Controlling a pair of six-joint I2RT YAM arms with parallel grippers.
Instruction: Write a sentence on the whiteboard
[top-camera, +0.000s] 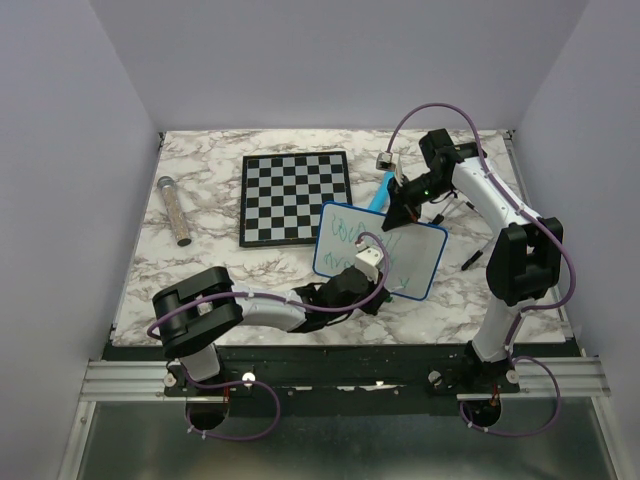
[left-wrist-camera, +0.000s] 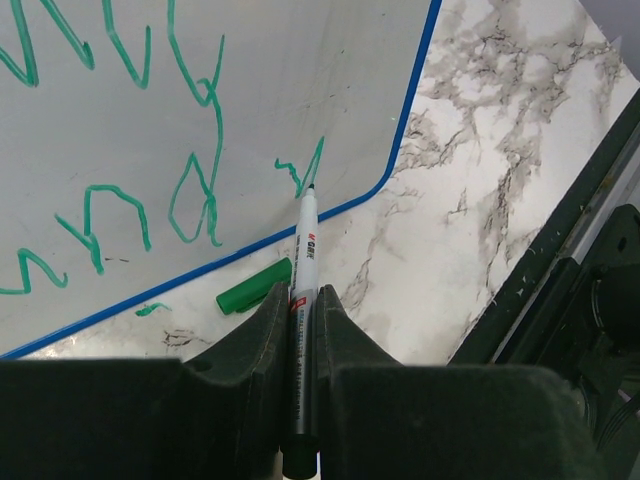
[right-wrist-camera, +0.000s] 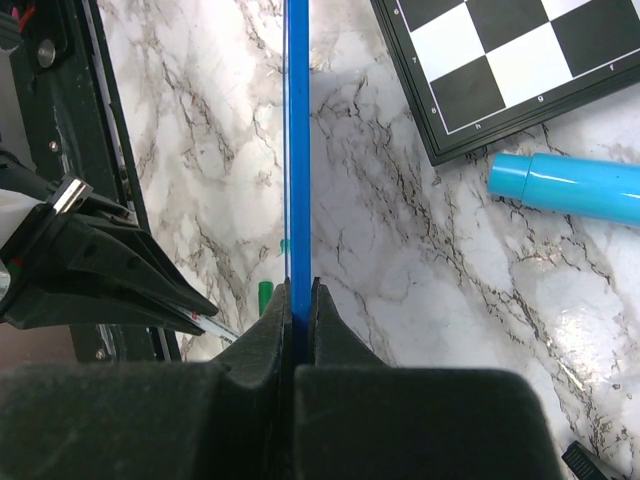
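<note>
The whiteboard (top-camera: 400, 262), white with a thin blue rim, lies tilted mid-table. My right gripper (top-camera: 405, 210) is shut on its far edge; in the right wrist view the blue rim (right-wrist-camera: 298, 150) runs edge-on between the fingers. Green handwritten letters (left-wrist-camera: 190, 190) fill rows across the board. My left gripper (top-camera: 368, 262) is shut on a white marker (left-wrist-camera: 303, 250), whose tip touches the board beside a small green stroke (left-wrist-camera: 302, 172) near the lower corner. The marker's green cap (left-wrist-camera: 253, 286) lies on the table just below the board's edge.
A black-and-white checkered board (top-camera: 295, 196) lies at the back centre. A light blue tube (right-wrist-camera: 570, 187) lies next to it. A grey speckled cylinder (top-camera: 174, 210) lies at the left. A black pen (top-camera: 471, 260) lies right of the whiteboard. The table's black front rail (left-wrist-camera: 560, 240) is close.
</note>
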